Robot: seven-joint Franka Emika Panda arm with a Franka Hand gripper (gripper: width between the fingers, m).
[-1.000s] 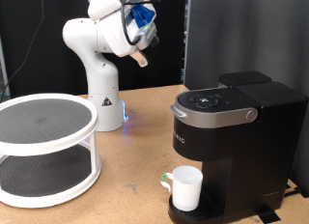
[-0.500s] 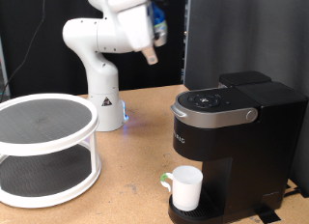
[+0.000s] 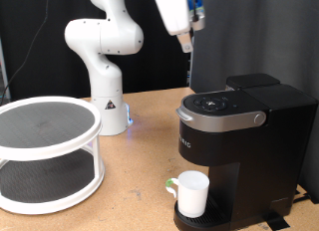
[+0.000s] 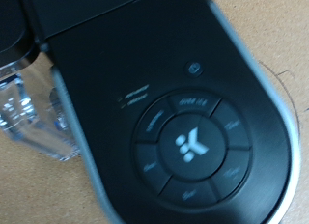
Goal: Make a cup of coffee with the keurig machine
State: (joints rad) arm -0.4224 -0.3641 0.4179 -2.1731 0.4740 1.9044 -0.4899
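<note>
- gripper [image 3: 187, 42] hangs high above the keurig machine [image 3: 239, 141], holding nothing visible; whether its fingers are apart, cannot tell
- machine at right, looks heavy, rigid; lid handle [image 3: 227, 117] closed; round buttons [image 4: 190, 144] are the touch point
- cup [image 3: 190, 193] on drip tray, light, breakable ceramic; take by handle

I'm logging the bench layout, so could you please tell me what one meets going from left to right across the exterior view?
Two-tier white round rack → white robot base → gripper up high above the machine → white cup on the drip tray → black keurig machine.
</note>
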